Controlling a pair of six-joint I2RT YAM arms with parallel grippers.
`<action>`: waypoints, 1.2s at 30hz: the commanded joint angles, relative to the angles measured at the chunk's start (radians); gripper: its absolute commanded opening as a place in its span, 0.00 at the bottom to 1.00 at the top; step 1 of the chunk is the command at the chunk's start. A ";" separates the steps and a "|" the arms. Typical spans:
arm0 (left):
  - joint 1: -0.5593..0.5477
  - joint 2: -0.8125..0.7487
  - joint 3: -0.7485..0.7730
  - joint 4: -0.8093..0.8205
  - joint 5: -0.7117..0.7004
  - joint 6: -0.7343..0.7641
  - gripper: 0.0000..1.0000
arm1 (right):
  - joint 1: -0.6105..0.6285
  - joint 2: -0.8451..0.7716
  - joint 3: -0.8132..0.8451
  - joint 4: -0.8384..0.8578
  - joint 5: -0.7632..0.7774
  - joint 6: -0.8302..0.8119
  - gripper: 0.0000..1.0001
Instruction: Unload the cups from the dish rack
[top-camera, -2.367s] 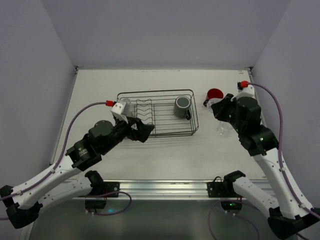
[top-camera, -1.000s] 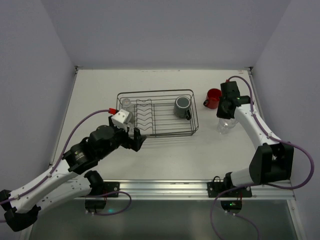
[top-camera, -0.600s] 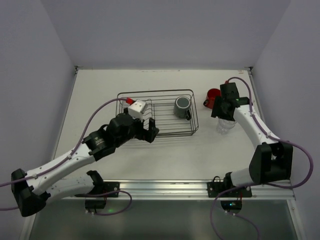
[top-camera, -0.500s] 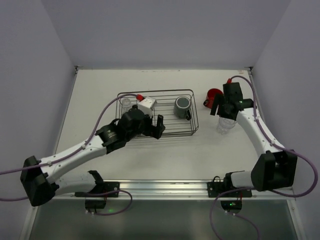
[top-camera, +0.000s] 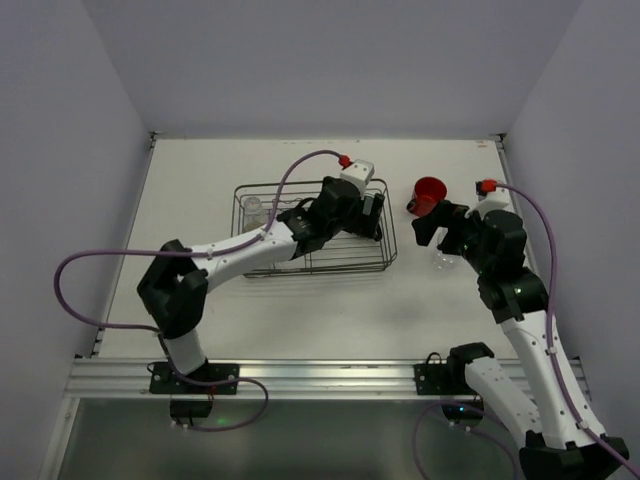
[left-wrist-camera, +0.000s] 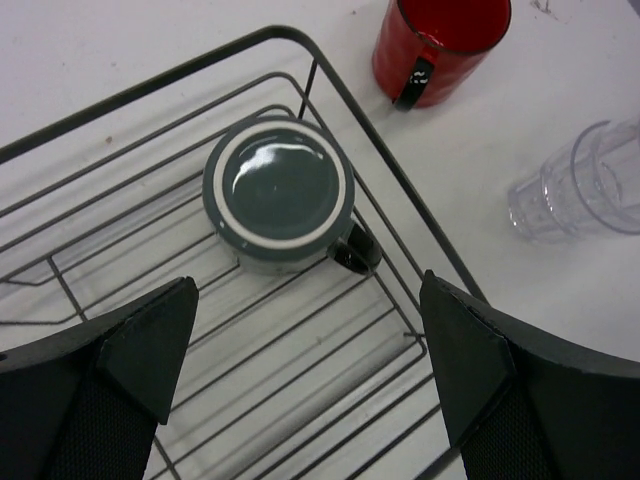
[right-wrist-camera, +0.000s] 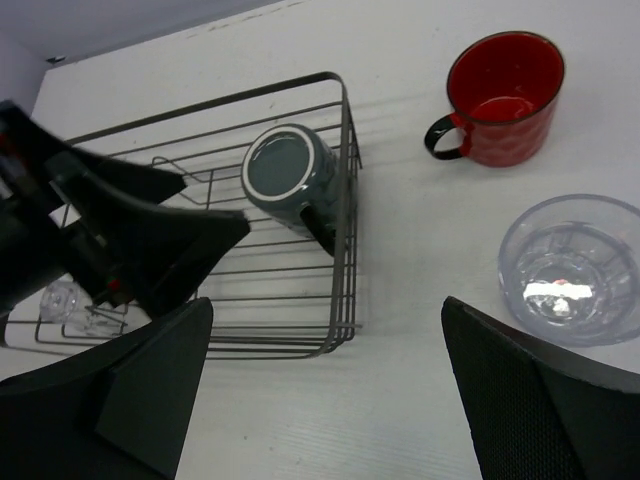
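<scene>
The black wire dish rack (top-camera: 330, 270) holds a dark grey-green mug (left-wrist-camera: 278, 192) standing mouth down in its right end, and a small clear glass (top-camera: 252, 208) at its left end. My left gripper (left-wrist-camera: 305, 290) hangs open over the rack, just short of the mug, with nothing between its fingers. From above, this gripper (top-camera: 372, 208) covers the mug. Right of the rack on the table stand a red mug (top-camera: 430, 192) and a clear glass (top-camera: 445, 260). My right gripper (right-wrist-camera: 325, 310) is open and empty, above the table between rack and glass (right-wrist-camera: 570, 268).
The rack's right rim (right-wrist-camera: 348, 200) runs close to the grey-green mug's handle. The red mug (right-wrist-camera: 505, 95) and the clear glass sit close together near the table's right wall. White table surface lies in front of the rack.
My right gripper has opened and come down a little; the clear glass stays on the table. My left arm has swung right across the rack to above the grey-green mug.
</scene>
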 joint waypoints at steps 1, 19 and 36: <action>0.002 0.099 0.122 0.066 -0.077 0.005 1.00 | 0.017 -0.021 -0.062 0.095 -0.135 0.034 0.99; 0.001 0.420 0.388 0.023 -0.273 0.045 1.00 | 0.092 -0.059 -0.085 0.138 -0.206 0.041 0.99; 0.012 0.389 0.316 0.141 -0.306 0.083 0.52 | 0.116 -0.041 -0.082 0.163 -0.235 0.051 0.99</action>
